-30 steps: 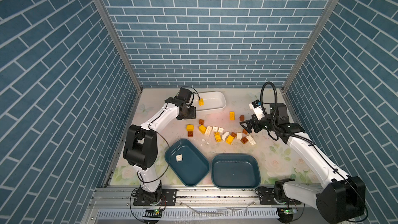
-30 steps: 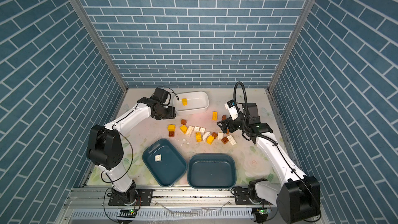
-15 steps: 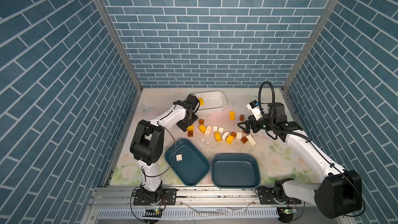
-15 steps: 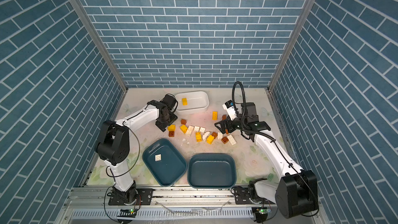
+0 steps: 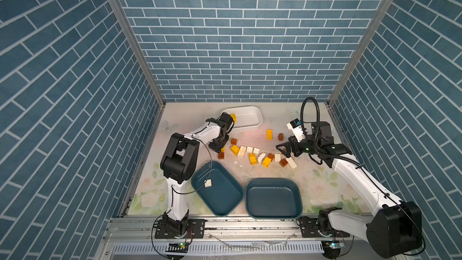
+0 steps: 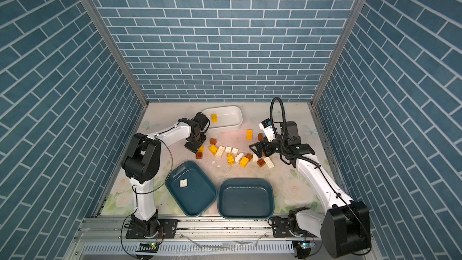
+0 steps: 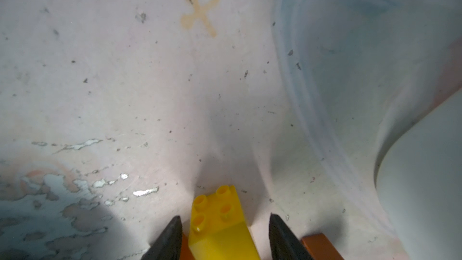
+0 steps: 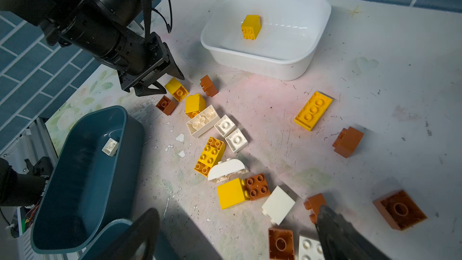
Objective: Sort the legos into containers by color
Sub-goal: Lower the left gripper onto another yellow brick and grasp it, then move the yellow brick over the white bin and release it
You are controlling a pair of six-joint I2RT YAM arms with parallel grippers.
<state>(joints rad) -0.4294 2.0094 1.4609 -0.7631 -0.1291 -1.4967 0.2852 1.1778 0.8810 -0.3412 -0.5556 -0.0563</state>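
The left tool (image 7: 225, 217) has left the white tub (image 5: 250, 128) at 12 o'clock, where one yellow lego (image 6: 214, 118) now lies. It has dropped to the 9 o'clock end of the loose legos (image 5: 252, 158) on the counter (image 5: 262, 173). Its narrowing jaws bracket a yellow brick (image 7: 217, 231) with a gap on each side, so nothing is held yet. I judge this to be the next yellow pick for that tub. The right tool (image 5: 285, 150) has barely shifted and hangs spread wide, carrying nothing, over the 3 o'clock end of the scatter. At 6 o'clock one teal tub (image 5: 225, 200) holds a single white lego (image 5: 208, 183); the second teal tub (image 5: 273, 202) shows none.

The left wrist view cuts off the yellow brick's lower part, so contact cannot be confirmed. The brown slivers (image 7: 317, 245) beside the jaws are too cropped to identify. In both top views the tool body covers most of that brick.
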